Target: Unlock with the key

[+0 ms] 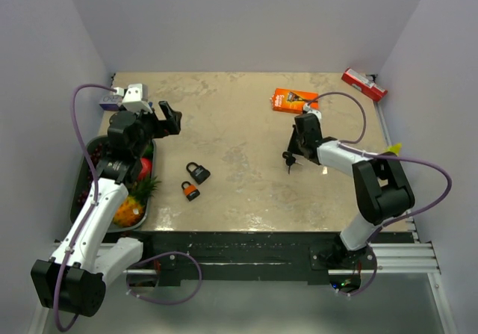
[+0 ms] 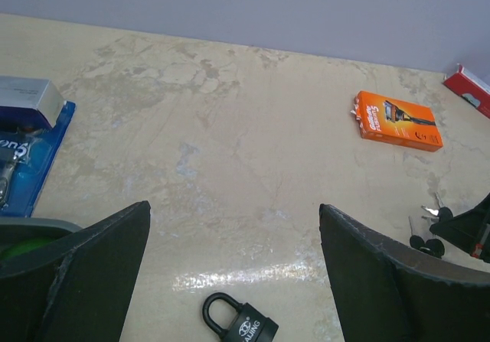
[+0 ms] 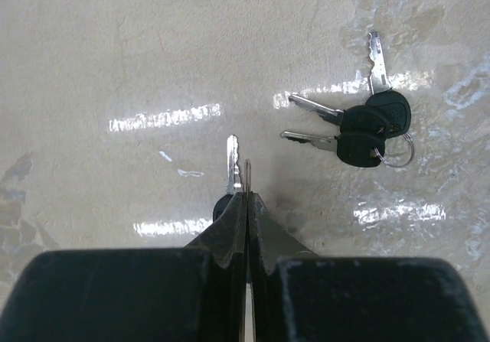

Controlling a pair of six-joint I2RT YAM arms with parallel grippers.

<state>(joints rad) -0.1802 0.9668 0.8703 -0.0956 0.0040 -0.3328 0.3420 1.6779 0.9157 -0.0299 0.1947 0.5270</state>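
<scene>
Right gripper [image 3: 246, 197] sits low over the table [image 3: 115, 51], bottom middle of its wrist view, with the jaws pressed together and no gap showing. Two keys show at the tips, blades pointing up-frame, one edge-on at the seam, the other with its dark head just left of the seam. I cannot tell whether either is truly pinched or only lying beside the finger. A ringed key bunch [image 3: 366, 128] lies apart from them at upper right. Left gripper [image 1: 168, 117] hangs at upper left of the overhead view, jaws wide apart and holding nothing. The black padlock [image 1: 198, 172] and orange padlock [image 1: 190, 190] lie left of centre, well apart from the keys. Risks as I judge them: if the head is off the seam, a lift could leave the key behind or let it swivel. With so thin a hold, the blade could twist at the keyhole. Neither padlock is braced, so a push from the key would likely slide it.
</scene>
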